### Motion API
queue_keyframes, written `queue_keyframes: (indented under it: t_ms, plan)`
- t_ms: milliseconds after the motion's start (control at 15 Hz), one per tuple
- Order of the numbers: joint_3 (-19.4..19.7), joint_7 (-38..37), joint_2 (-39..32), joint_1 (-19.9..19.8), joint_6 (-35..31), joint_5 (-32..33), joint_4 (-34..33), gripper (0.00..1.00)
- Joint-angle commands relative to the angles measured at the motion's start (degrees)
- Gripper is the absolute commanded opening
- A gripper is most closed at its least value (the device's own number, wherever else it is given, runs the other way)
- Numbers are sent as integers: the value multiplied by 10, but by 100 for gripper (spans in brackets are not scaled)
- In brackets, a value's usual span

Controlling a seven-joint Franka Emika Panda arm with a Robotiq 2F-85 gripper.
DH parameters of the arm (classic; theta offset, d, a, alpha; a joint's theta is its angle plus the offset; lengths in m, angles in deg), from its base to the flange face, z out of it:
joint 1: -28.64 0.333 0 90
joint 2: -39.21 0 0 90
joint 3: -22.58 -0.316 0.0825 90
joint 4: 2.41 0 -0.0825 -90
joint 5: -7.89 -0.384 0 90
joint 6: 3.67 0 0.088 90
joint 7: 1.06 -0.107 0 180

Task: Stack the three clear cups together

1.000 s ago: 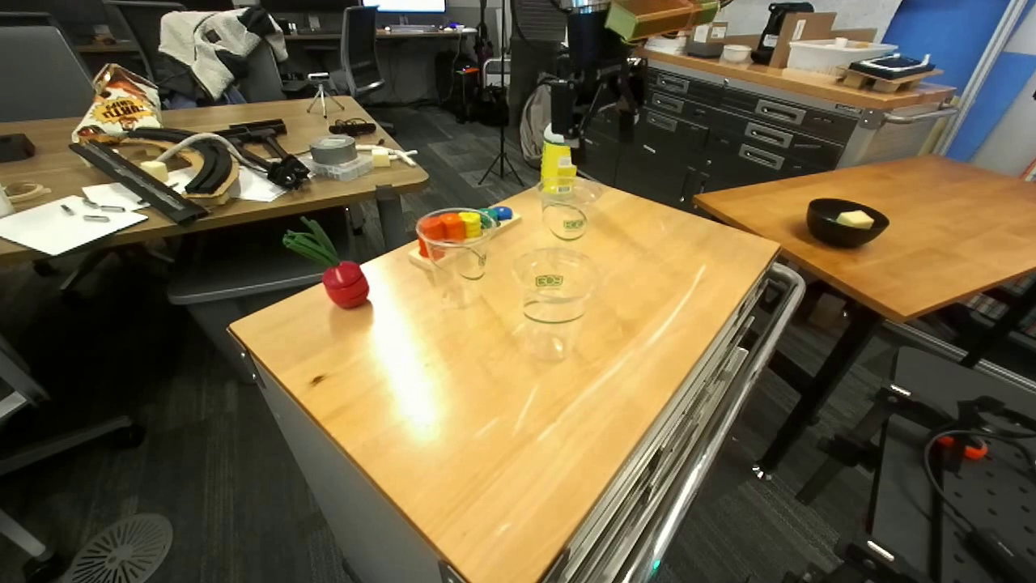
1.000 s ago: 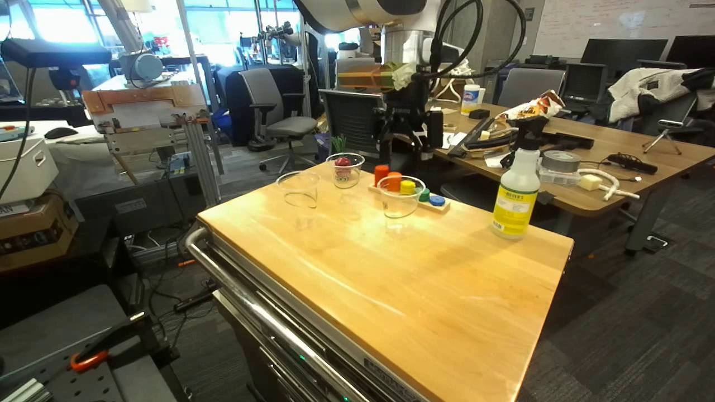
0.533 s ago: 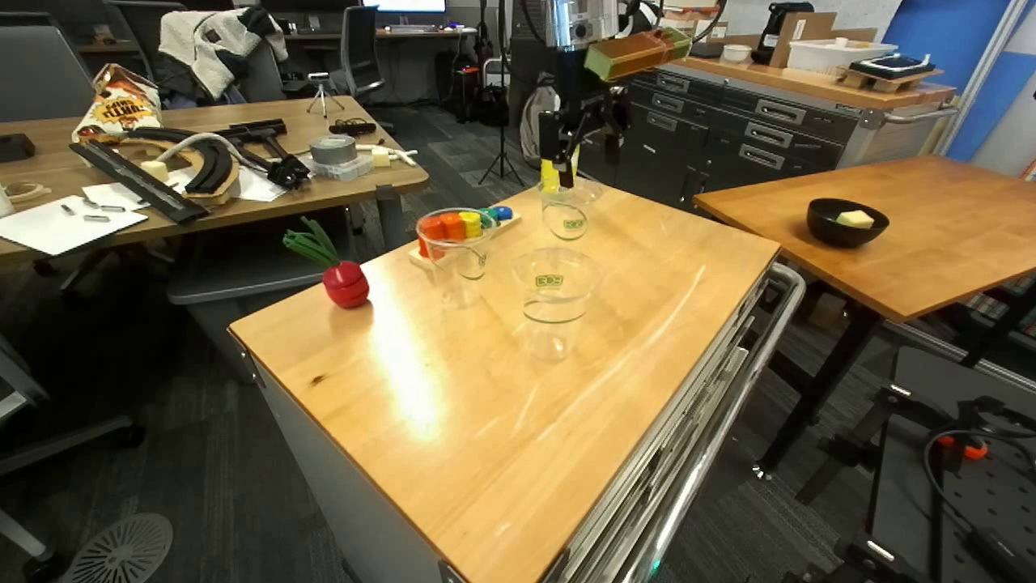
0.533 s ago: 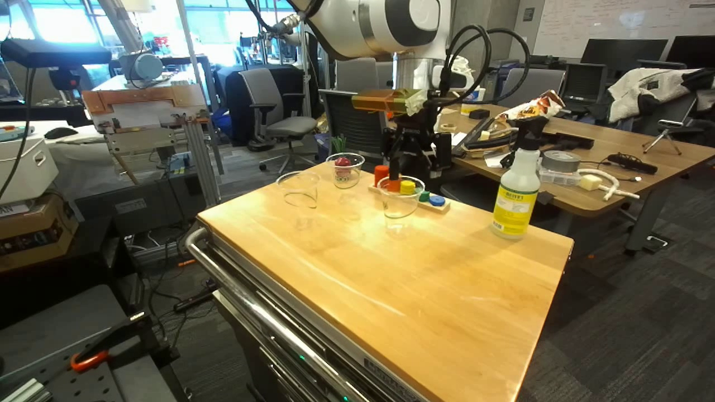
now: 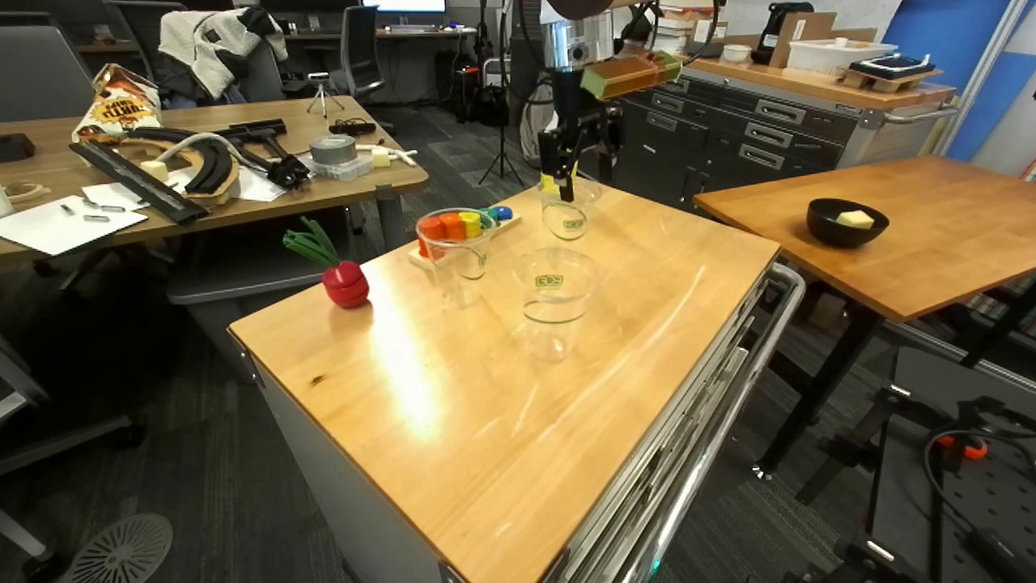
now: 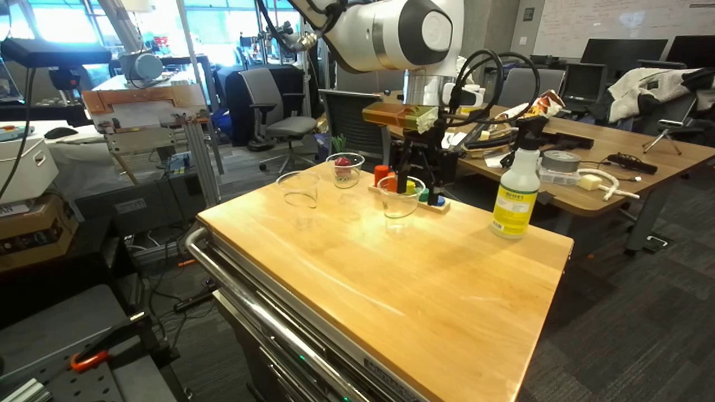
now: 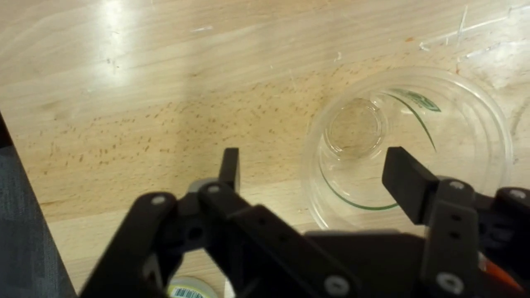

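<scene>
Clear cup (image 7: 414,128), under or around one finger of the spread, empty gripper (image 7: 311,165): likely light, slick, crushable, best pinched at rim.

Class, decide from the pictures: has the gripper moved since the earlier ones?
Yes: in an exterior view, the gripper has moved down and rightward in the picture, there nearer the unmoved spray bottle.

cups (image 5: 554,301): clear glossy plastic | tabletop (image 5: 502,461): glossy wood | rail (image 6: 258,310): shiny metal
</scene>
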Motion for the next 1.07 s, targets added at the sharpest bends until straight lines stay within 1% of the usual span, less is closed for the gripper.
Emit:
queue_keyframes:
  t_ms: [0,267,333,400,467,533,800,1000]
  plan:
    - [-10,28,-11,-9,12,-27,-26,54]
    - [-11,38,-4,-15,10,-53,-18,22]
    - [-11,40,-1,-17,9,-59,-15,16]
    - [-13,41,2,-21,9,-69,-10,6]
    - [-14,42,4,-27,8,-81,-4,2]
    - [-13,40,5,-30,6,-90,0,0]
    - [-21,43,19,-58,20,-160,15,1]
    - [-23,42,52,-76,54,-212,34,1]
